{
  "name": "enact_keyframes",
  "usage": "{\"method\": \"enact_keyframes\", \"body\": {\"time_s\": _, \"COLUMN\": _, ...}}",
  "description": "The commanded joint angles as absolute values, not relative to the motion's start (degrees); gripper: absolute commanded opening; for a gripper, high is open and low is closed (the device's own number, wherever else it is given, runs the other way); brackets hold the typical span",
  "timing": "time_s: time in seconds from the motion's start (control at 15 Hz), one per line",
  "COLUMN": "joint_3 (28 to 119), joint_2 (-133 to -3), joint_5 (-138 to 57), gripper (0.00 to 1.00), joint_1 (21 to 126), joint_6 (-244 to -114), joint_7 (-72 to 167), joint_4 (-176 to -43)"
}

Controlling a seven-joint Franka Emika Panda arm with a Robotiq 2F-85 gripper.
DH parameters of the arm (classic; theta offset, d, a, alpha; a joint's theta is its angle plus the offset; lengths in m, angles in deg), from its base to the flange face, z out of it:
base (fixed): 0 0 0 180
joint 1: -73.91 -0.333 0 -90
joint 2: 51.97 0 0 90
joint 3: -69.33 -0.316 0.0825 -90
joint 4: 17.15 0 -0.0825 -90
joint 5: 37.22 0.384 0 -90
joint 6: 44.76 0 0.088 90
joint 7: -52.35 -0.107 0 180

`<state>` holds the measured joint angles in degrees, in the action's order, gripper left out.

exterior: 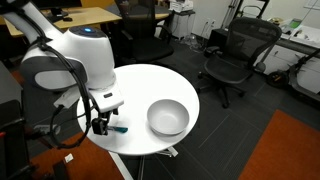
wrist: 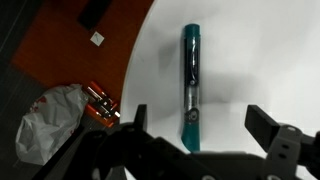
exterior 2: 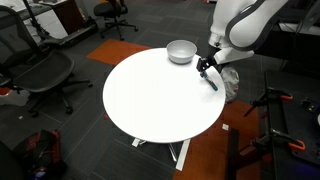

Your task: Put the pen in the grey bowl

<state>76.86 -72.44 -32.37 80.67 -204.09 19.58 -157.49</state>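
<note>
The pen [wrist: 190,85] is thin, dark with a teal end, and lies flat on the round white table [wrist: 250,60] near its edge. In the wrist view it lies between my gripper's [wrist: 195,125] two spread fingers, which are open and not touching it. In an exterior view the gripper [exterior: 102,124] hangs just above the pen [exterior: 118,128], left of the grey bowl [exterior: 167,118]. In an exterior view the bowl [exterior 2: 181,51] sits at the far table edge, with the gripper [exterior 2: 207,68] and pen [exterior 2: 212,82] to its right.
Office chairs [exterior: 235,55] and desks stand around the table. On the floor beside the table lie a crumpled bag [wrist: 50,115] and an orange carpet patch [wrist: 90,40]. A chair [exterior 2: 40,70] stands on the far side of the table.
</note>
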Motion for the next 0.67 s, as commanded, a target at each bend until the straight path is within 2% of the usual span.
{"method": "enact_keyframes", "body": {"time_s": 0.0, "joint_3": 78.4, "joint_2": -74.5, "joint_5": -30.6, "gripper": 1.00, "joint_1": 79.0, "joint_6": -205.3, "joint_7": 21.7, "joint_4": -156.3}}
{"method": "enact_keyframes", "body": {"time_s": 0.6, "joint_3": 79.1, "joint_2": -77.4, "joint_5": -30.1, "gripper": 1.00, "joint_1": 78.1, "joint_6": -205.6, "joint_7": 21.9, "joint_4": -155.0}}
